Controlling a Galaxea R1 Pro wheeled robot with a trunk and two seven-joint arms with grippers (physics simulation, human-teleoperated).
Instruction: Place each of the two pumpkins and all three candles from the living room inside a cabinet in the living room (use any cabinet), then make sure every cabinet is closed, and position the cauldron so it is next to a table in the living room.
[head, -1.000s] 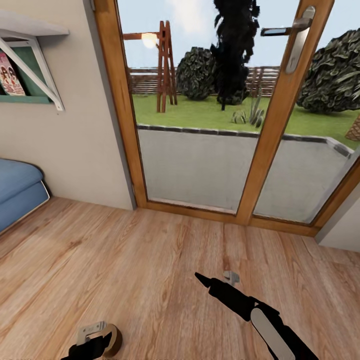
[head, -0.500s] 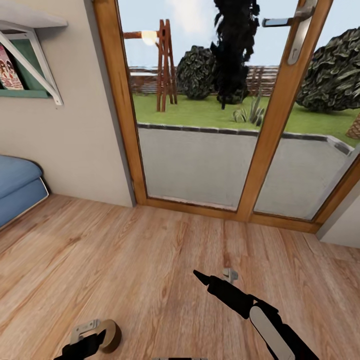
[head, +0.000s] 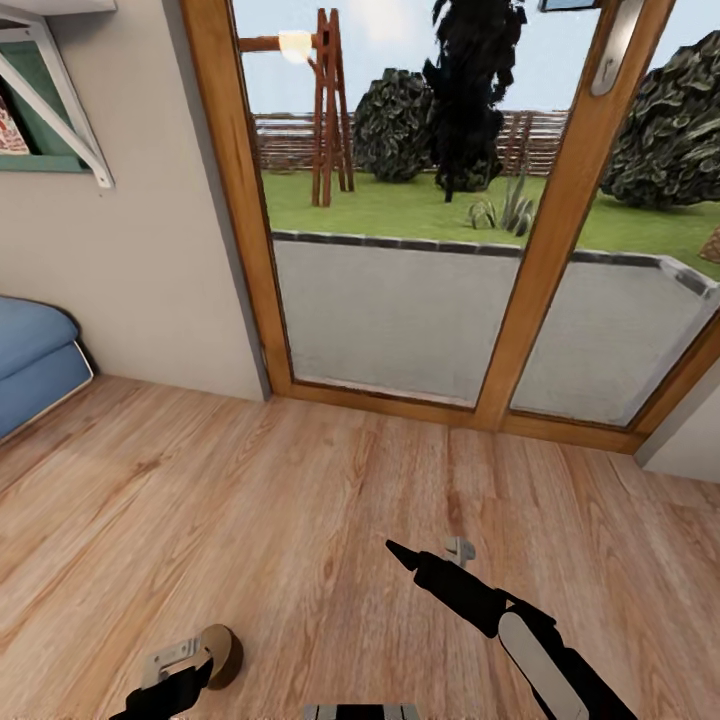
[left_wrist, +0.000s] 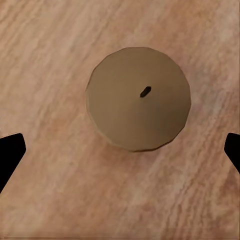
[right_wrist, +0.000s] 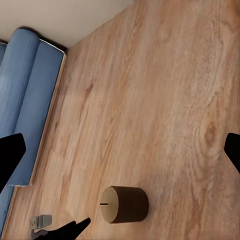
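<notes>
Your left hand (left_wrist: 120, 150) hangs wide open above a brown candle (left_wrist: 138, 98) standing upright on the wooden floor (head: 250, 500), wick up. Your right hand (right_wrist: 120, 150) gapes open, holding nothing.

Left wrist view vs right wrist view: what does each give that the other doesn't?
Left wrist alone: the candle seen straight down, its round tan top and dark wick centred between the wide-apart fingertips of the left gripper.

Right wrist alone: the candle's side wall, showing it stands on the floor; the blue sofa and the pale wall.

Both share: the same tan candle on the wood floor, and black fingertips at both picture edges, spread open.
</notes>
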